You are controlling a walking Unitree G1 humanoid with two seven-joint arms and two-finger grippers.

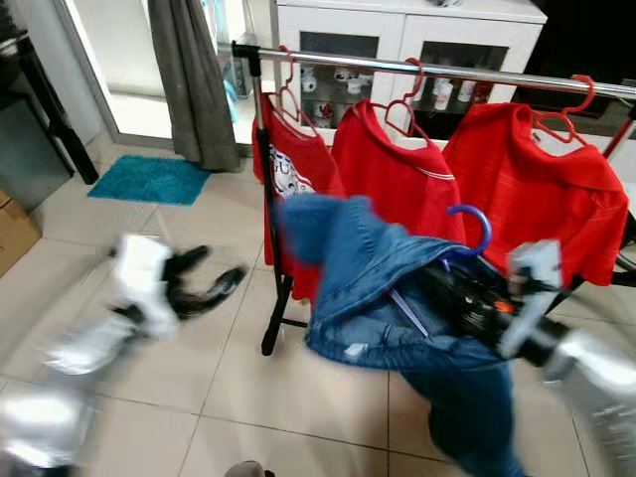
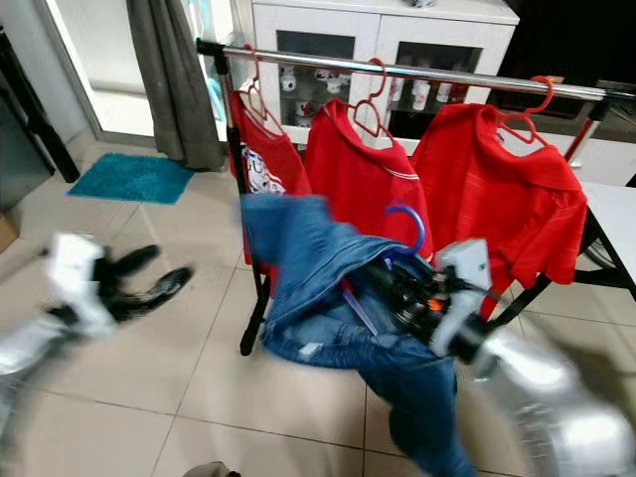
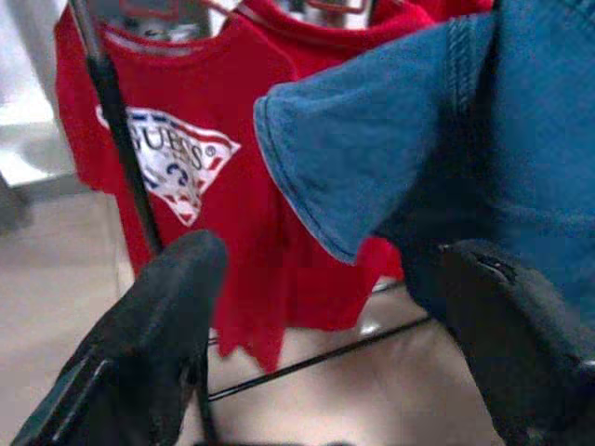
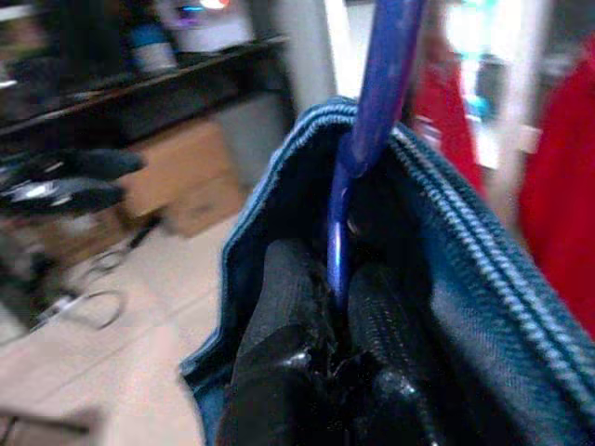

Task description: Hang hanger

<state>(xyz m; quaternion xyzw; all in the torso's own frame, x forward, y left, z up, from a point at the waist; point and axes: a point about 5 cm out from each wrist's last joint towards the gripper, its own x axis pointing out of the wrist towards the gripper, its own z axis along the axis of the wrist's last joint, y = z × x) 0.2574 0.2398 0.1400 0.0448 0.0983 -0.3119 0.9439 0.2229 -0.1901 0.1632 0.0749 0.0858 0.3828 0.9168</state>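
Blue denim garment (image 1: 378, 288) hangs on a blue hanger (image 4: 367, 139), whose stem the right gripper (image 4: 337, 307) pinches between its closed black fingers, below and in front of the silver rail (image 1: 437, 70). Its hook (image 1: 472, 227) has not reached the rail, where three red shirts (image 1: 397, 169) hang on red hangers (image 1: 402, 104). Out to the left, above the tiled floor (image 1: 149, 258), the left gripper (image 1: 204, 278) hovers with its fingers spread apart, holding nothing
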